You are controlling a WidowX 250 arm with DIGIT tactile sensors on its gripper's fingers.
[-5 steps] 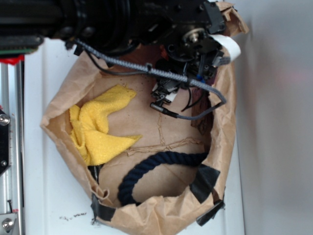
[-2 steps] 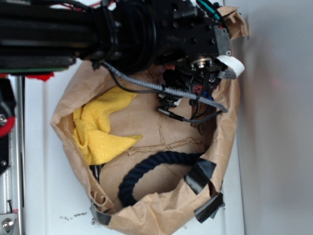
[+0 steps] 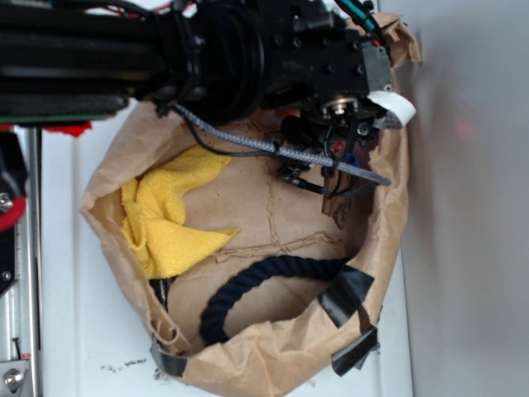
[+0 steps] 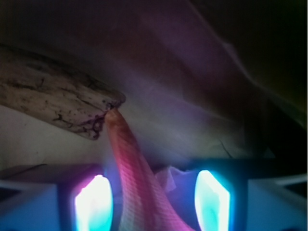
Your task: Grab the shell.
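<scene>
- In the wrist view the gripper stands with its jaws parted, two glowing fingertips low in the frame, one at lower left and one at lower right, not clamped on anything.
- Between them runs the shell, its ribbed pinkish-orange body rising from the bottom centre and tapering to a thin tail whose tip touches the edge of the bark at the middle left.
- The shell lies nearer the left fingertip than the right; whether either pad touches it cannot be told.
- In the exterior view the gripper hangs inside the paper bag near its upper right wall; the shell is hidden there.
- Judged step: closing on the shell. It would go best centred on the thick ribbed body, not the slim tail, squeezing gently since the glossy surface may slip, and staying clear of the bark.
- Count: one shell, one bark piece, one yellow cloth at left, one dark rope along the bottom, one bag.
</scene>
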